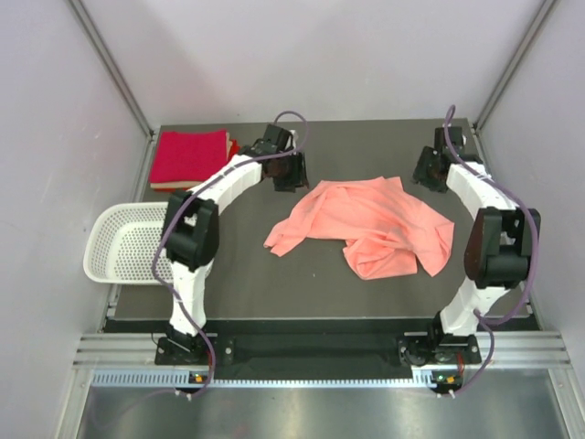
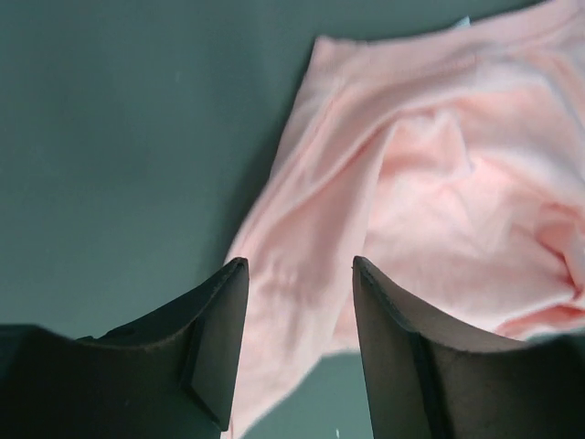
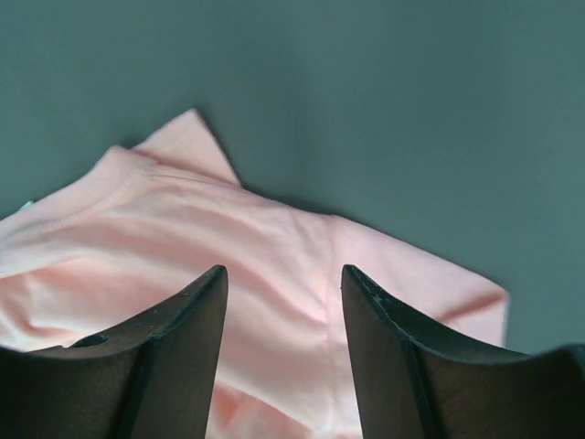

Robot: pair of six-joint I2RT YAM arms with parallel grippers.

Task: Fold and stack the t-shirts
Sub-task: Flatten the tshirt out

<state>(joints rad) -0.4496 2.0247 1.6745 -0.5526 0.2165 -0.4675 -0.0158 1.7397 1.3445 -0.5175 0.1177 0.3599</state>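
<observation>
A salmon-pink t-shirt (image 1: pixel 366 229) lies crumpled and partly spread in the middle of the dark table (image 1: pixel 238 283). Folded red t-shirts (image 1: pixel 189 155) sit stacked at the back left corner. My left gripper (image 1: pixel 287 174) hovers just behind the pink shirt's back left part. In the left wrist view it (image 2: pixel 300 274) stands open above the pink cloth (image 2: pixel 430 165), gripping nothing. My right gripper (image 1: pixel 428 171) hangs behind the shirt's back right corner. Its wrist view shows it (image 3: pixel 283 279) open over the pink fabric (image 3: pixel 274 229), also holding nothing.
A white perforated basket (image 1: pixel 128 242) hangs off the table's left edge. Pale walls with metal posts enclose the table on three sides. Both arm bases stand at the near edge.
</observation>
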